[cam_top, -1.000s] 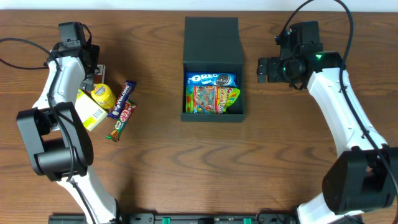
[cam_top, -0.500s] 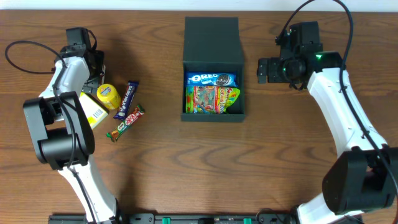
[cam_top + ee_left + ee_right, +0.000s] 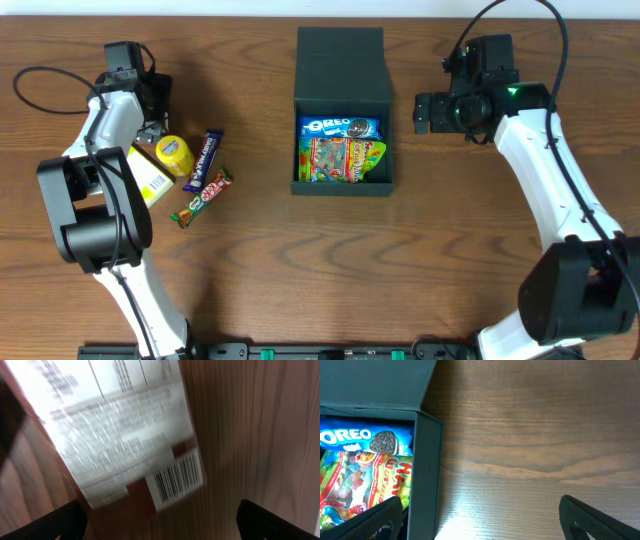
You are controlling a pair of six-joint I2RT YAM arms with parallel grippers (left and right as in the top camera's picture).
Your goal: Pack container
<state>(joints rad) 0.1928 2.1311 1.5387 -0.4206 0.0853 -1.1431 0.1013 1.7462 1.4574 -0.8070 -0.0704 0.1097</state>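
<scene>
Step in hand, by the look of it: lifting the next snack off the pile at the left. Your left gripper [image 3: 162,516] hangs over a barcode packet [image 3: 125,445], fingers [image 3: 55,522] spread wide with nothing between them. The packet lies skewed across the wrist view, so turn the wrist until the jaws square up across its narrow side, then descend slowly and pinch near the middle, not at an end (the view is blurred; whether anything touches yet cannot be told). Keep clear of the neighbours: yellow-and-white box [image 3: 150,182], yellow-capped item [image 3: 172,152], blue bar [image 3: 203,157], red-and-green bar. The container [image 3: 342,189] sits mid-table, well apart from the pile, with its flap lid [image 3: 340,50] laid open. The Oreo pack [image 3: 340,127] and gummy bags [image 3: 340,160] are inside, and room looks scant, so plan to lay the packet flat on top. The left arm is folded back, wrist over the far-left corner of the pile. The right gripper [image 3: 485,516] is wide apart and empty, hovering just beside the container's right wall.
</scene>
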